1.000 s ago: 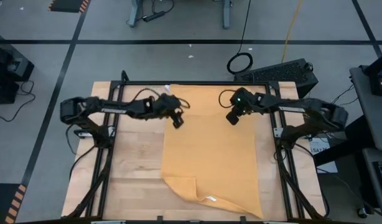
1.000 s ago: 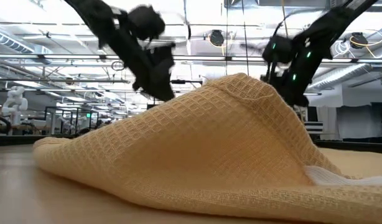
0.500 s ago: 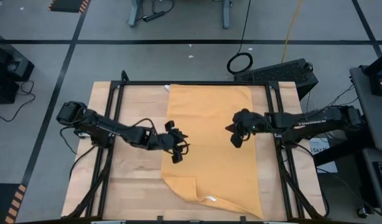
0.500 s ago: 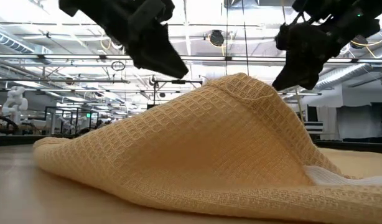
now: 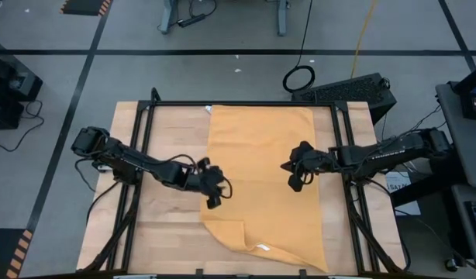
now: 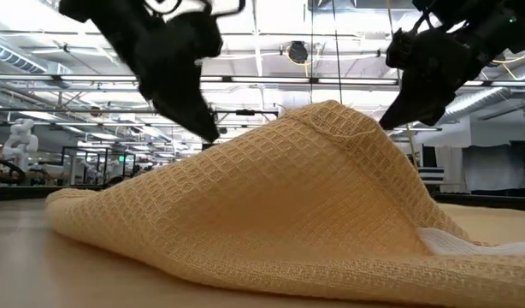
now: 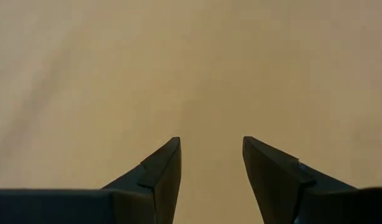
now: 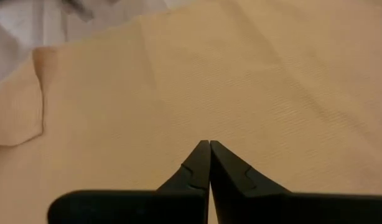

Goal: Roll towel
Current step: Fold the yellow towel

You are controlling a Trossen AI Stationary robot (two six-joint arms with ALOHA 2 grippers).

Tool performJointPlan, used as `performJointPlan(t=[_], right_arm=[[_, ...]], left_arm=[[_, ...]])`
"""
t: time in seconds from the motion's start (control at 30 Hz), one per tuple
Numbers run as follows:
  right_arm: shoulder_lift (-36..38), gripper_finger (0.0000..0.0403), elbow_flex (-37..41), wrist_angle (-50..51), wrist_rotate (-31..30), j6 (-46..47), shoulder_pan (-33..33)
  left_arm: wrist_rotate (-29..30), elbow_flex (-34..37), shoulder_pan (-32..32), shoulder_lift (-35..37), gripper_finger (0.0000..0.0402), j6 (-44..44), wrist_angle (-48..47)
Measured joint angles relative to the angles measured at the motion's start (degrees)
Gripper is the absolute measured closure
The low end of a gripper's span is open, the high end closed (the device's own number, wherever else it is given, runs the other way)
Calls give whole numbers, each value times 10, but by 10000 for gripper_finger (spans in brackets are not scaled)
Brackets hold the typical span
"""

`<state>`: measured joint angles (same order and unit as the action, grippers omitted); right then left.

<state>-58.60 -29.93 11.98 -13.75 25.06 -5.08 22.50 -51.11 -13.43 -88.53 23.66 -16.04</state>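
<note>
The mustard-yellow towel (image 5: 261, 155) lies spread on the wooden table from its far edge to its near edge. Its near left corner (image 5: 225, 232) is folded over onto the cloth, with a small white tag (image 5: 263, 248) beside it. In the low view that fold rises as a hump (image 6: 271, 205). My left gripper (image 5: 215, 201) hangs open above the towel's left edge, halfway along it, with nothing between its fingers (image 7: 211, 142). My right gripper (image 5: 294, 186) hangs shut above the towel's right half (image 8: 209, 143). Both stand clear of the cloth in the low view.
Black frame rails run along the table's left side (image 5: 142, 147), right side (image 5: 348, 201) and far edge (image 5: 238, 103). Bare wood (image 5: 168, 225) lies left of the towel. A narrow strip of wood shows to its right.
Both grippers have come from the towel's far end toward the table's near edge and now hang over its middle stretch, the left at the left edge, the right over the right half. The towel has stayed as it was.
</note>
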Motion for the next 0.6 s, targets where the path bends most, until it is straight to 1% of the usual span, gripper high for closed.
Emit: performJointPlan(t=[0.07,0.1,0.13,0.17,0.27,0.33,0.4,0.5,0.6], right_arm=[[-6,403,0,6,-26,0,0],[-10,403,0,14,-47,2,1],[-16,403,0,20,-65,5,2],[-21,403,0,30,-78,8,4],[-39,403,0,75,-84,12,15],[-52,403,0,107,-84,20,20],[-68,403,1,116,-84,30,21],[-88,403,18,86,-84,34,20],[-106,403,49,13,-84,43,15]], left_arm=[[59,2,24,0,223,-13,-11],[69,5,43,0,223,-26,-6],[67,9,64,0,223,-37,-2],[51,13,87,0,223,-47,2],[-18,28,158,0,223,-61,29],[-37,36,194,-7,223,-62,41],[-41,45,218,-12,223,-62,40],[-38,55,245,-29,223,-64,60],[-35,64,260,-43,223,-61,45]])
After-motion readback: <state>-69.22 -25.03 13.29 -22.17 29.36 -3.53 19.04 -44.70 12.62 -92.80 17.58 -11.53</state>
